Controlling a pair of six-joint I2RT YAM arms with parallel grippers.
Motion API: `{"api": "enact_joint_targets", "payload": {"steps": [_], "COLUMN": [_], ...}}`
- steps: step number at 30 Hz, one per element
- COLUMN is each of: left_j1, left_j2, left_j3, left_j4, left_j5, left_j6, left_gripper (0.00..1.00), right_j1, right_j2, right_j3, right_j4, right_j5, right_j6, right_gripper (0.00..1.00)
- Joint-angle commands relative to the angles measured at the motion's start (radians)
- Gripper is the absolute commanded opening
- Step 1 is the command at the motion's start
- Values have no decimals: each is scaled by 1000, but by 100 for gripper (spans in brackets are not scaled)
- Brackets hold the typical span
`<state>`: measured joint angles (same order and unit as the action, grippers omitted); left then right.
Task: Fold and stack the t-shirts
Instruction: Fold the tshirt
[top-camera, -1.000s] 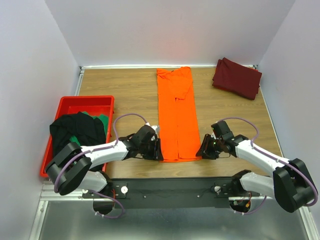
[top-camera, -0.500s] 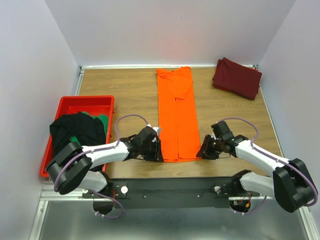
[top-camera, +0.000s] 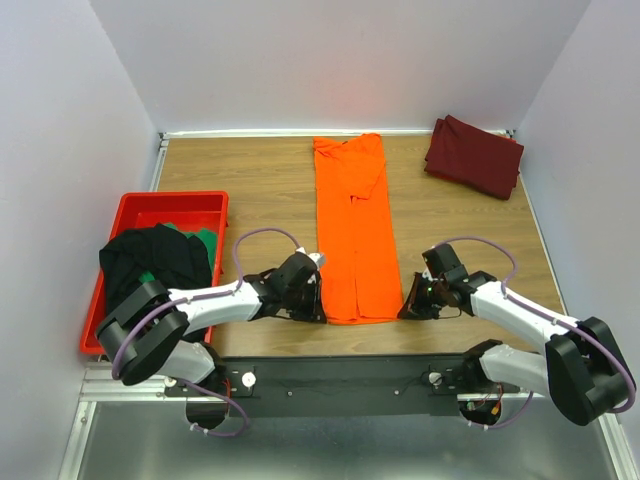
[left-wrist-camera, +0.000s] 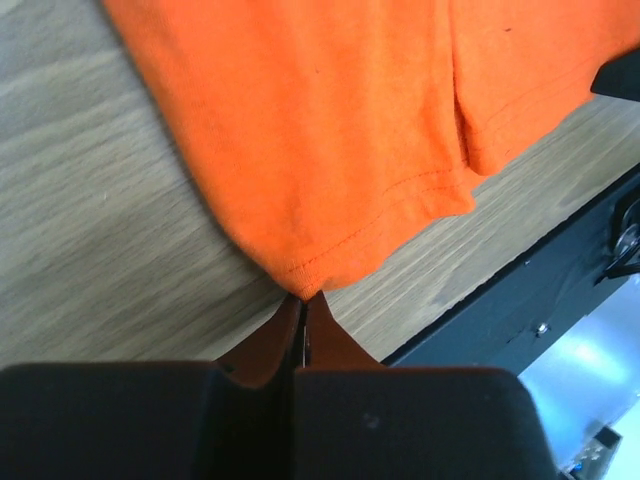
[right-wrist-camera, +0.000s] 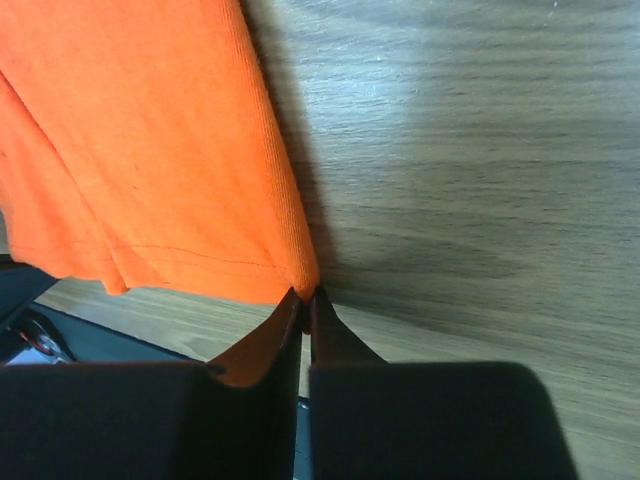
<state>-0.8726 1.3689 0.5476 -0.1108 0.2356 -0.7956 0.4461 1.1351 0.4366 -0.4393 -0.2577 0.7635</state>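
Observation:
A bright orange t-shirt (top-camera: 355, 240) lies folded into a long narrow strip down the middle of the table, hem toward me. My left gripper (top-camera: 320, 311) is shut on its near left hem corner (left-wrist-camera: 303, 285). My right gripper (top-camera: 404, 309) is shut on the near right hem corner (right-wrist-camera: 308, 285). Both corners sit pinched at the fingertips, low on the wood. A dark maroon t-shirt (top-camera: 474, 156) lies folded at the far right. Black (top-camera: 150, 260) and green (top-camera: 205, 242) t-shirts are heaped in the red bin (top-camera: 170, 203).
The red bin stands at the table's left edge. White walls close in the table on three sides. A black rail (top-camera: 340, 375) runs along the near edge in front of the orange hem.
Both grippers have closed from open onto the near corners of the orange t-shirt's hem. The arms barely shifted, each easing slightly inward toward the cloth.

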Motion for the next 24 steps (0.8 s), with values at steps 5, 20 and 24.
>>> {"api": "enact_joint_targets", "payload": {"steps": [5, 20, 24], "left_j1": [-6, -129, -114], "left_j2": [-17, -166, -143], "left_j3": [31, 52, 138], "left_j4": [-49, -162, -194], "left_j5": [-19, -105, -174], "left_j6": [39, 16, 62], "left_gripper": [0, 0, 0], "right_j1": [22, 198, 198], "right_j2": [-32, -216, -145], "right_j3": [-9, 40, 163], "right_j4": [-45, -173, -179], "right_j5": [-23, 112, 217], "right_j6": [-24, 88, 31], "right_gripper": [0, 0, 0]}}
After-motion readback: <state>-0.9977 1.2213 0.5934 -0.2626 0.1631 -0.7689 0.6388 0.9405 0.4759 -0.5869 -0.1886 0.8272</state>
